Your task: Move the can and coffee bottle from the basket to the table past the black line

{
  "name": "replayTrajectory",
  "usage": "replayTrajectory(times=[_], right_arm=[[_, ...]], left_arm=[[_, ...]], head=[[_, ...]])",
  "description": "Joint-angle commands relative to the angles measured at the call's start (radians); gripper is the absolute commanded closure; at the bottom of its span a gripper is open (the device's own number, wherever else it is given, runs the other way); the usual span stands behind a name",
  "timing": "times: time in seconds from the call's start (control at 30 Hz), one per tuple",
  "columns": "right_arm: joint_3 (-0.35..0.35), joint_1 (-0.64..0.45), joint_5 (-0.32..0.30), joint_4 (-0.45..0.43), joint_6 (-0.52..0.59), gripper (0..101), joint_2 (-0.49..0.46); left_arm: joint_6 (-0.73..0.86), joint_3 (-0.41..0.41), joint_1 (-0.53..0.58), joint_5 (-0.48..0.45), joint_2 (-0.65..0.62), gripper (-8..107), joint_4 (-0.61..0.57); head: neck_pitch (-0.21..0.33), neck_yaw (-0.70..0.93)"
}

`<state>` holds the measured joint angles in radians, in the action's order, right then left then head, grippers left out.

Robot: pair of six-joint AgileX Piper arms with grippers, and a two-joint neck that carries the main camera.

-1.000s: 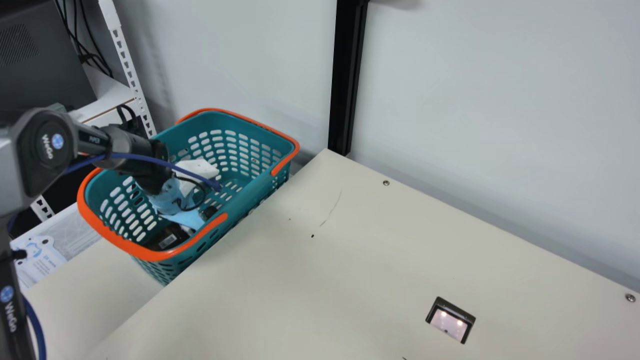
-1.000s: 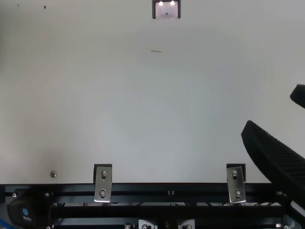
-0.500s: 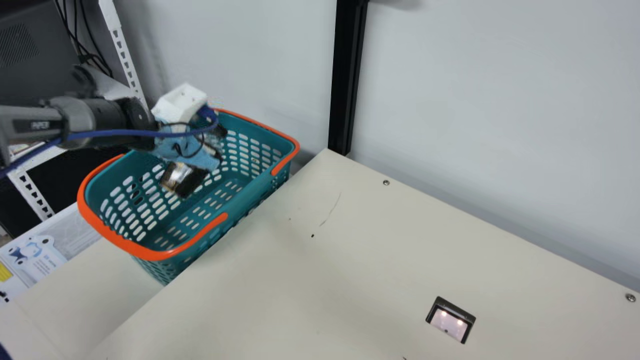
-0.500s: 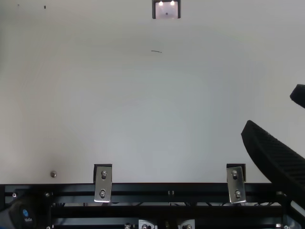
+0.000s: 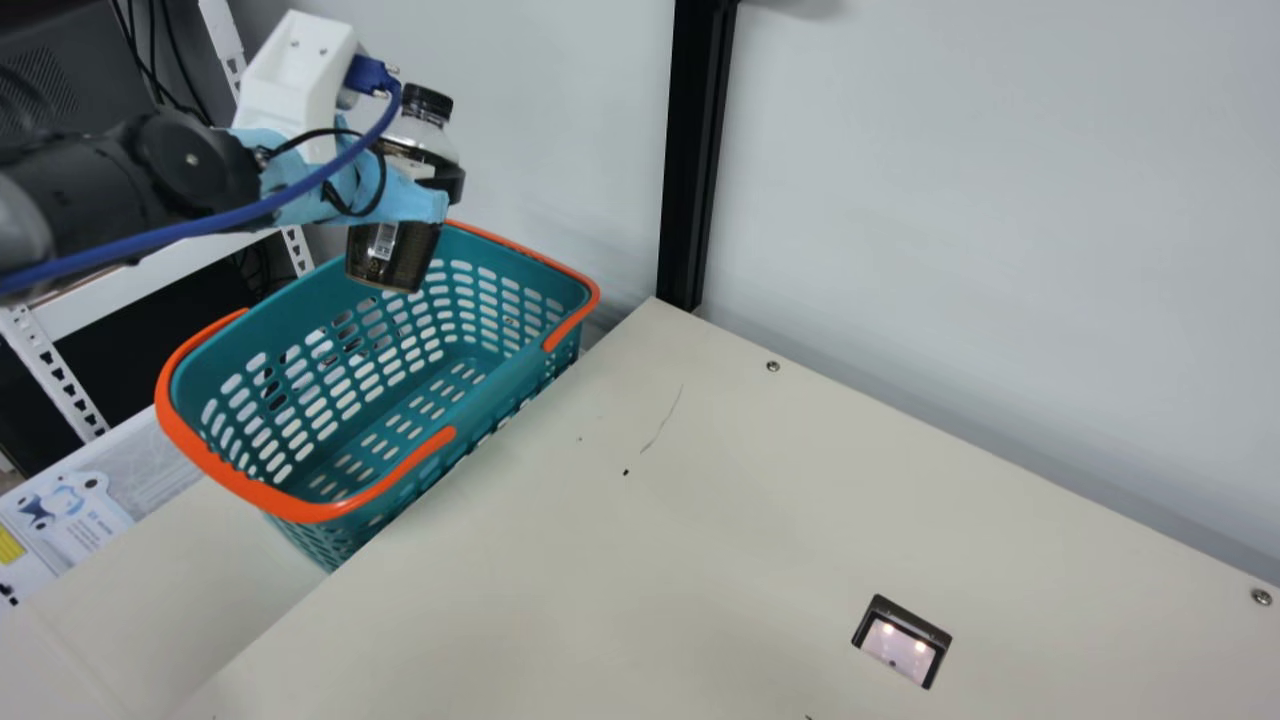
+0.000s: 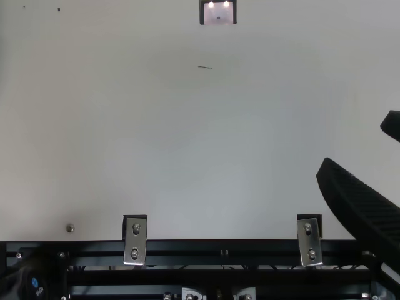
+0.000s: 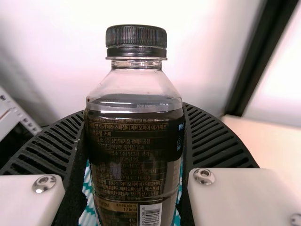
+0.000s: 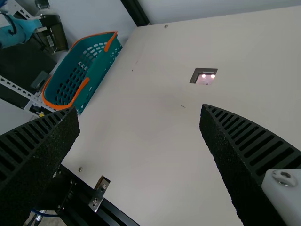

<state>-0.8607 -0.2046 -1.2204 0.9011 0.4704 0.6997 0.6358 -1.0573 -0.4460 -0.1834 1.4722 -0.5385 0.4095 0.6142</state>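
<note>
In the main view my left gripper [image 5: 428,188] holds the dark coffee bottle [image 5: 385,258] above the back-left part of the teal basket [image 5: 505,375]. The bottle is slightly tilted, its black cap up. The left wrist view shows the left gripper [image 7: 135,110] with one ribbed finger on each side of the bottle [image 7: 134,155], pressed against it. My right gripper [image 6: 357,147] is at the top view's right edge, fingers wide apart over the table. In the right wrist view the right gripper [image 8: 140,111] has nothing between its fingers.
The cream table [image 5: 640,560] has a dark-framed square fixture [image 5: 902,642] set in it. A black post [image 5: 693,150] rises at its far corner against the wall. White perforated shelving [image 5: 60,375] stands left of the basket. Metal brackets [image 6: 135,240] line the front rail.
The left gripper has come up out of the basket, lifting the bottle from inside it to above the rim. The right gripper has stayed still.
</note>
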Motion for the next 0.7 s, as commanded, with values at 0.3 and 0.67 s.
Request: replayTrajectory(times=[0.3, 0.67], right_arm=[[0.0, 0.0, 0.0, 0.0, 0.0, 0, 0.0], [0.0, 0.0, 0.0, 0.0, 0.0, 0, 0.0]], left_arm=[[-0.202, 0.059, 0.069, -0.11, -0.22, 89, -0.079], [-0.42, 0.072, 0.116, -0.301, -0.357, 89, -0.106]], head=[[0.024, 0.014], [0.024, 0.014]])
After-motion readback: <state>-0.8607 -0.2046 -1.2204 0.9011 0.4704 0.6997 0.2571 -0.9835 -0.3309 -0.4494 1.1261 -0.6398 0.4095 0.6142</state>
